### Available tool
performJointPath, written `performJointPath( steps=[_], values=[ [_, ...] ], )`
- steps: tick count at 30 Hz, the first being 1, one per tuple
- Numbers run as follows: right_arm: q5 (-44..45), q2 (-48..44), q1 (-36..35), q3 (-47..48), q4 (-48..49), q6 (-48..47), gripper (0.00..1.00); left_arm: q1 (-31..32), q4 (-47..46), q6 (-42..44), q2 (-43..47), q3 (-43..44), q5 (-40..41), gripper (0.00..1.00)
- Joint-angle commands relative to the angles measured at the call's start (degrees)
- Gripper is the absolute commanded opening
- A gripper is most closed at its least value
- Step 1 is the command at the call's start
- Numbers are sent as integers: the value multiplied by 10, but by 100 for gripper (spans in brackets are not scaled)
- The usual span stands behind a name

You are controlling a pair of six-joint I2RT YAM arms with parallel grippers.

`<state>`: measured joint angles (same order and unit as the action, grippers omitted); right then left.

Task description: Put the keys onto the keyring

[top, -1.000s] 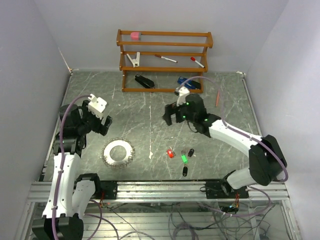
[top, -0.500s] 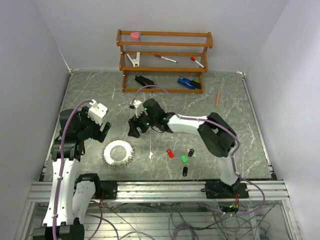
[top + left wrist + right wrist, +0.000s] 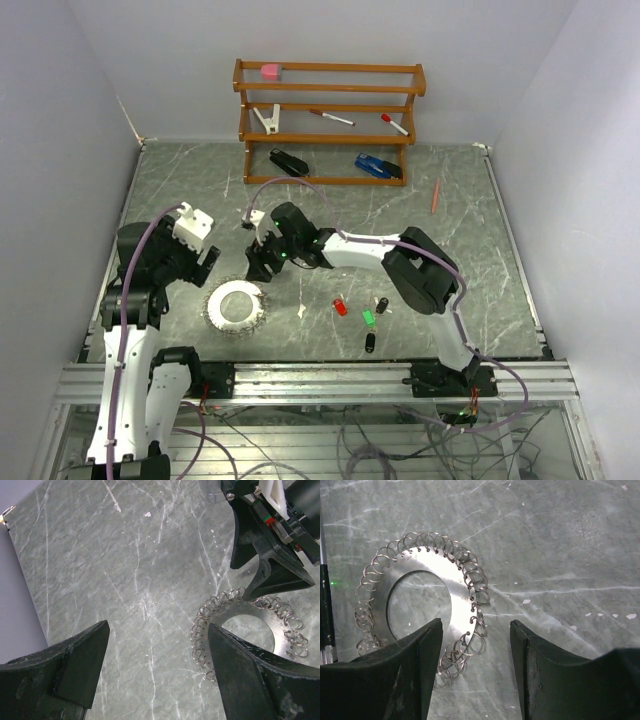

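- The keyring [image 3: 237, 305] lies flat on the table [image 3: 460, 200], towards 7 o'clock from the table's middle in the top view.
- It is a flat metal ring with many small wire loops around its rim [image 3: 447, 575].
- The right gripper [image 3: 262, 265] hangs just beside the keyring, at about 1 o'clock from it.
- Its fingers are apart and hold nothing; in the right wrist view [image 3: 475, 630] the rim of the keyring shows in the gap between them.
- In the left wrist view the right gripper [image 3: 270, 570] has its tips at the loops [image 3: 202, 630]; I cannot tell if they touch.
- The left gripper [image 3: 203, 260] is at 10 o'clock from the keyring, near but apart from it.
- Its fingers are spread wide, with mostly bare table between them [image 3: 157, 630].
- The keys lie loose at 3 o'clock from the keyring, well apart from it: red key [image 3: 341, 307], green key [image 3: 368, 317], one black key [image 3: 381, 304] and another black key [image 3: 369, 342] at 6 o'clock from the green one.
- No key is on the keyring.
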<state>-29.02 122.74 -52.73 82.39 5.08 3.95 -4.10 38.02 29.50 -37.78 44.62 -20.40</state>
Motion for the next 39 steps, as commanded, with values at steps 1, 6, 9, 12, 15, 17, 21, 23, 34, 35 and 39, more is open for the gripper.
performJointPath(
  steps=[1, 6, 9, 12, 15, 17, 21, 23, 34, 35, 39],
  values=[
    [-18, 17, -3, -8, 6, -16, 56, -5, -7, -1, 4, 1, 15, 91],
    [-30, 31, -3, -7, 15, -11, 52, -5, -2, 1, 2, 0, 11, 90],
    [-37, 49, -4, 6, 2, -12, 45, -5, -5, 1, 6, -4, 15, 90],
    [-36, 55, -4, 10, -7, -14, 37, -5, -6, 0, 9, -5, 18, 90],
    [-34, 50, -4, 1, -7, -11, 30, -5, -5, 3, 12, -7, 23, 90],
    [-32, 43, -4, -10, -1, -6, 25, -5, -6, 4, 14, -8, 26, 90],
    [-31, 35, -4, -21, -6, -3, 0, -5, -8, 5, 15, -9, 26, 90],
    [-29, 32, -4, -27, -4, -1, 0, -5, -8, 3, 14, -9, 24, 90],
    [5, -82, -4, -74, 31, -16, 0, -5, -25, -49, -29, 54, 7, 92],
    [5, -97, -4, -71, 22, -19, 0, -5, -25, -59, -39, 69, -1, 92],
    [9, -147, -4, -60, 7, -26, 0, -5, -12, -85, -80, 117, -68, 90]
  ],
)
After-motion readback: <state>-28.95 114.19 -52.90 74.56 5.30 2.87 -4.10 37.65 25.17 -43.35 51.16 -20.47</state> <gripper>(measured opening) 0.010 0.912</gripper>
